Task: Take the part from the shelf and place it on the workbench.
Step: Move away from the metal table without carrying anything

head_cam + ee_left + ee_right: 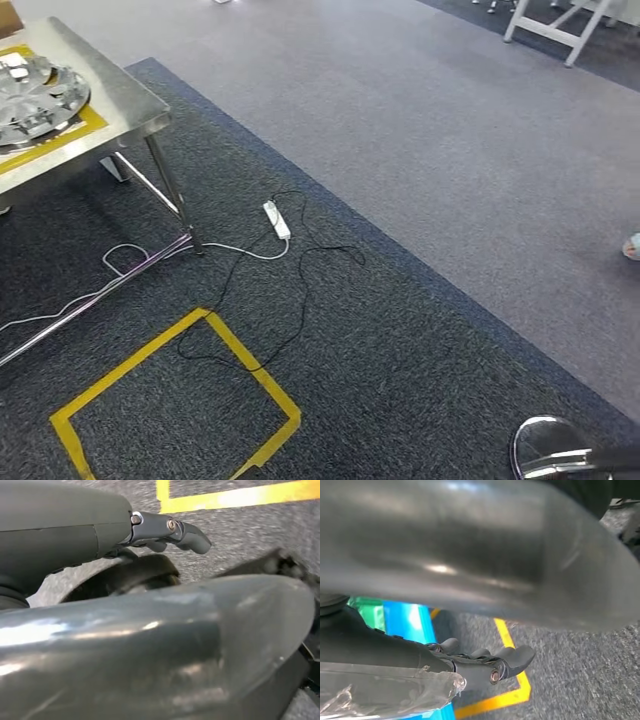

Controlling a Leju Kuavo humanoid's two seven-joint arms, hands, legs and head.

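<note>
Parts, round and silvery, lie on a yellow-edged mat at the near corner of the bench, far left in the head view; the bench edge slants across that corner and its leg comes down onto the dark carpet; ahead and to the right the dark carpet and the pale carpet beyond give wide open floor.

On the dark carpet a power strip lies just past the leg; a black cable loops from it across the yellow tape square; a white cable runs under the bench; a white frame stands far off and a shoe tip shows at the right edge; a shiny round rim sits at the bottom right, and whether it is a part I cannot tell.

The left wrist view shows the left hand over carpet and tape, its fingers stretched out, clear of the thumb, with nothing between them; the right wrist view shows the right hand with fingers straight and side by side, clear film against it, a blue-green surface behind; whether it holds anything I cannot tell.
</note>
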